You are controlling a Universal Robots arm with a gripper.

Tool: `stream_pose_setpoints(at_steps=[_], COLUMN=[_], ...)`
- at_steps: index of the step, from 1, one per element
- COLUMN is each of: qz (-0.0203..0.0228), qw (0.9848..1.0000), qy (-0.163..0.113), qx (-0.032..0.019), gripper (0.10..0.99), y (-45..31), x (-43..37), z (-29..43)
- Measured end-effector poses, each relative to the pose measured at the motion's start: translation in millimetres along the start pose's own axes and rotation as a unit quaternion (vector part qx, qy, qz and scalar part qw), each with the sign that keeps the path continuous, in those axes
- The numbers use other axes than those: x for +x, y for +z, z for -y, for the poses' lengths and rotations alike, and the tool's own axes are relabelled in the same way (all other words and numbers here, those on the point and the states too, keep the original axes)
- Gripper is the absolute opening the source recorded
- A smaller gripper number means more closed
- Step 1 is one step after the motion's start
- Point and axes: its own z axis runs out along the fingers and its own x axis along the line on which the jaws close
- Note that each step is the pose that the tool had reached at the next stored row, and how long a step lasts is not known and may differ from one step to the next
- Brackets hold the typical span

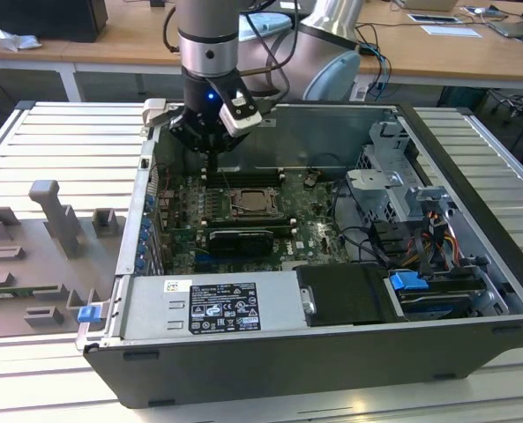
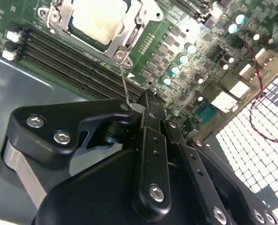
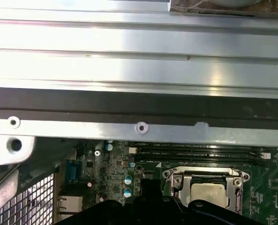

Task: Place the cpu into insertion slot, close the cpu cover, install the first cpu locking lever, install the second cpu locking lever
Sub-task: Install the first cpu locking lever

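Robot arm standing straight down over the back of an open computer case.

Exterior view: the one black gripper (image 1: 210,157) hangs just above the green board, near the case's back wall and toward the exterior view's left of the square socket with the silvery rim (image 1: 257,203). One pale silver-beige square chip (image 1: 256,202) lies in that socket, under the thin silvery frame plate (image 1: 261,214). One long black card (image 1: 241,239) sits just in front, with open board around the socket. Second wrist view: the black fingers (image 2: 154,136) are pressed together on a thin silver wire lever (image 2: 125,89) that runs up to the socket corner, beside four long black memory slots (image 2: 78,63). First wrist view: chip (image 3: 208,192) and frame plate (image 3: 183,183) lie flat below the grey metal case wall (image 3: 139,70).
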Motion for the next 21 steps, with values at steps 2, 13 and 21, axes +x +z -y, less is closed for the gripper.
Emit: stream_pose_setpoints(at_steps=[2,13,21], qz=[0.0000,0.0006,0.0037], qw=[1.0000,0.9998,0.9991], qy=[-0.001,-0.004,-0.005], qx=[0.0000,-0.0178,-0.0410], gripper=[0.106,0.106,0.106], y=[0.2,4.4,11.0], x=[-4.2,-40.2,-43.1], z=[-0.2,0.8,6.4])
